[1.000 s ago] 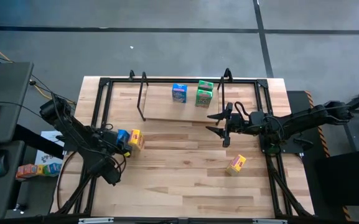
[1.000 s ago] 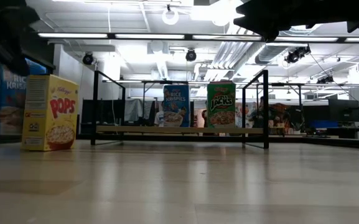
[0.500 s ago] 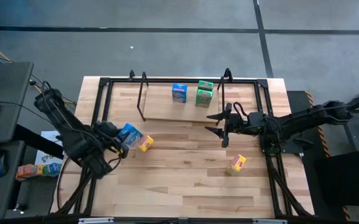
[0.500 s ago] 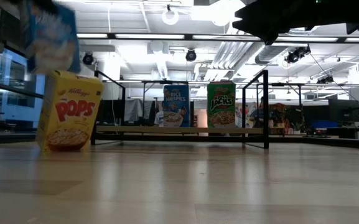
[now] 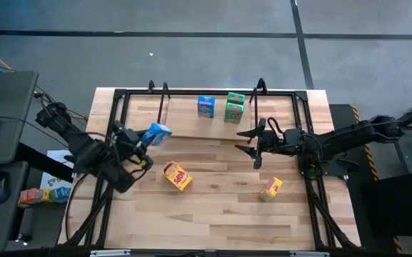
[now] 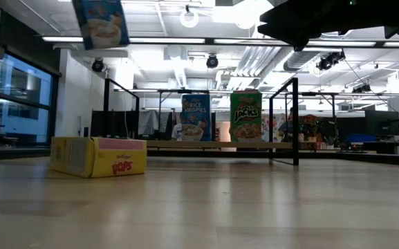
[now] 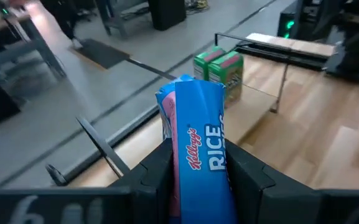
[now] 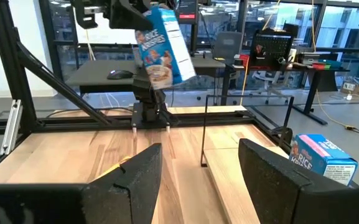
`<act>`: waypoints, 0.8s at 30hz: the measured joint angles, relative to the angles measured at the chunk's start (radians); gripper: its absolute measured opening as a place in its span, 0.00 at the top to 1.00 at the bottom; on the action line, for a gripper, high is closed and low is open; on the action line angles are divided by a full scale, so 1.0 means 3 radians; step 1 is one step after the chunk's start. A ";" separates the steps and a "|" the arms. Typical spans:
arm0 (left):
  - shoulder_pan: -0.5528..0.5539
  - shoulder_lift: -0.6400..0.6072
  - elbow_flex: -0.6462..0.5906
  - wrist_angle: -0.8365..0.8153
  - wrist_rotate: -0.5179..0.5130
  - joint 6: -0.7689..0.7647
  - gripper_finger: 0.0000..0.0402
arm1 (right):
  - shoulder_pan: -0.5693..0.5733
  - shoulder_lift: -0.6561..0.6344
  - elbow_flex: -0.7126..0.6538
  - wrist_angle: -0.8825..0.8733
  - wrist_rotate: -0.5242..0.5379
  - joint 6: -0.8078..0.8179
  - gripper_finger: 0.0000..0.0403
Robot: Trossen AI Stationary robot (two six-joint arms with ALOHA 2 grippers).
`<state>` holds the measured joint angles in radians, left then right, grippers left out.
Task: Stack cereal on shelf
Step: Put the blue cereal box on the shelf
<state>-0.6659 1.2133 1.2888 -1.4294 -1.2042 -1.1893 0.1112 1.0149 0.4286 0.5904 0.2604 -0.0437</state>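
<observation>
The left gripper (image 5: 140, 138) is clamped on a blue box (image 5: 156, 133), fingers (image 7: 157, 171) pressing its two broad faces, and carries it in the air above the table (image 5: 213, 221). In the low view the blue box (image 6: 101, 22) hangs high, tilted, clear of everything beneath it.

The shelf (image 5: 191, 134) lies ahead of this gripper and toward the far edge of the table; its near left upright (image 5: 164, 107) stands just beside the held box. The shelf's long axis runs left to right. A second blue box (image 5: 206, 106) and a green box (image 5: 234, 108) stand upright on it side by side, leaving bare board to their left, nearest the carried box. The left arm is judged the nearer arm for that place.

A yellow box (image 5: 177, 175) lies flat on the table below and to the right of the gripper.

The right gripper (image 5: 251, 142) hovers at the shelf's right end, fingers apart, holding nothing. Another yellow box (image 5: 270, 188) lies near it on the table.
</observation>
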 joint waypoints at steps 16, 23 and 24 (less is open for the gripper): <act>0.1579 0.0331 0.0001 0.2815 0.2391 0.4248 0.75 | 0.0000 -0.0001 0.0000 -0.0009 -0.0001 0.0006 0.49; 0.2404 0.0761 -0.0001 0.3022 0.3142 0.4974 0.75 | 0.0000 -0.0001 0.0000 -0.0012 -0.0001 -0.0022 0.49; 0.2517 0.0818 -0.0001 0.3083 0.3200 0.5062 0.75 | 0.0000 -0.0001 0.0000 -0.0012 -0.0001 -0.0024 0.49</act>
<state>0.0891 1.4586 1.2884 -0.5047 -0.2443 0.3292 0.1112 1.0145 0.4286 0.5867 0.2600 -0.0508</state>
